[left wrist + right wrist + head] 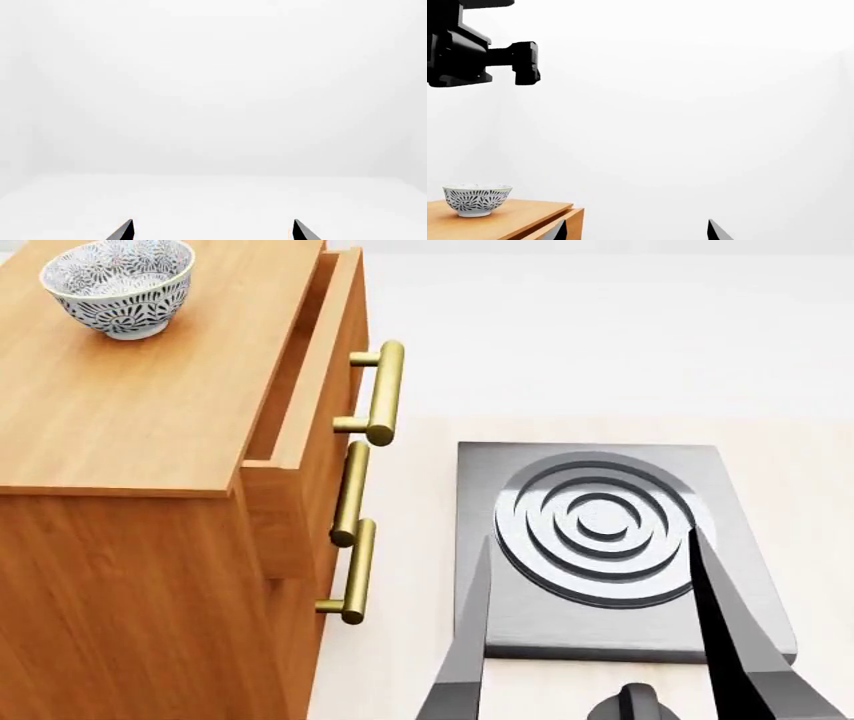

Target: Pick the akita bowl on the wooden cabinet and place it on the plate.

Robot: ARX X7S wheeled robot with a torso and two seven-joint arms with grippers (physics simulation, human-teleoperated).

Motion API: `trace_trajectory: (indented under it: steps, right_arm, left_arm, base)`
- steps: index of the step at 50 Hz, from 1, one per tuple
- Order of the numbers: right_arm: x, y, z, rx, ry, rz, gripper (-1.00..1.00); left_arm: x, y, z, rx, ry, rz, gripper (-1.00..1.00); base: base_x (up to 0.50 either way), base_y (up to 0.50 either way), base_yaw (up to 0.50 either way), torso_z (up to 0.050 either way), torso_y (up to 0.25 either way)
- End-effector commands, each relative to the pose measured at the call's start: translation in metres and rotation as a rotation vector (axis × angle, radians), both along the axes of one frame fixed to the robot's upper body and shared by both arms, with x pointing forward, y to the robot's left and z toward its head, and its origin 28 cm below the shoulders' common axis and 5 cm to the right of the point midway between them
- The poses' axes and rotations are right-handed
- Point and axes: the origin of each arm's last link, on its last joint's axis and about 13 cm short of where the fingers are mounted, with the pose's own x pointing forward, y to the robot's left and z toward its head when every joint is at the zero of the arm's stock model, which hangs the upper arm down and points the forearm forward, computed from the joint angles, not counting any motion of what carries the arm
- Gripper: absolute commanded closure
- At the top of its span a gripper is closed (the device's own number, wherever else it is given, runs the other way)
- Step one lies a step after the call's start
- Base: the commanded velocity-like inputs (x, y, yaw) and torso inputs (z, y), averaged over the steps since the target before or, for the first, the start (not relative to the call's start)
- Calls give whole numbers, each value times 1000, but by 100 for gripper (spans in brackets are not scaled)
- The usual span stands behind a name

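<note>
white room, akita bowl (119, 285) on wooden cabinet (147, 430), both tools (637, 231) spread wide, empty

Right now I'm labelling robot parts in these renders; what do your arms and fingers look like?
In the head view, two long tapered fingers of one gripper show: both dark metallic grey. A dark round knob sits between them. Both wrist views show only black pointed fingertips. The right wrist view shows a blocky black arm segment. No cables or markings show.

No readable text, label, brand, number or sign appears anywhere.
</note>
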Motion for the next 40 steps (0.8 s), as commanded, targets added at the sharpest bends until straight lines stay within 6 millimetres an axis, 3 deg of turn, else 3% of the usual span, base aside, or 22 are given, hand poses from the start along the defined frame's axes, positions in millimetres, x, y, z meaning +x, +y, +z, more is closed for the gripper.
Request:
trace_trajectory:
  steps: [1, 26, 40]
  right_arm:
    - [0, 0, 0, 2, 0, 0, -100]
    - [-1, 0, 1, 0, -1, 2, -100]
    - [0, -2, 0, 4, 0, -2, -100]
  left_arm:
    - [18, 16, 1, 34, 120, 92, -100]
    - [32, 37, 6, 94, 272, 224, -100]
    - [38, 44, -3, 76, 323, 268, -100]
  base:
    - [0, 0, 0, 0, 0]
    - [0, 0, 0, 0, 0]
    - [0, 0, 0, 0, 0]
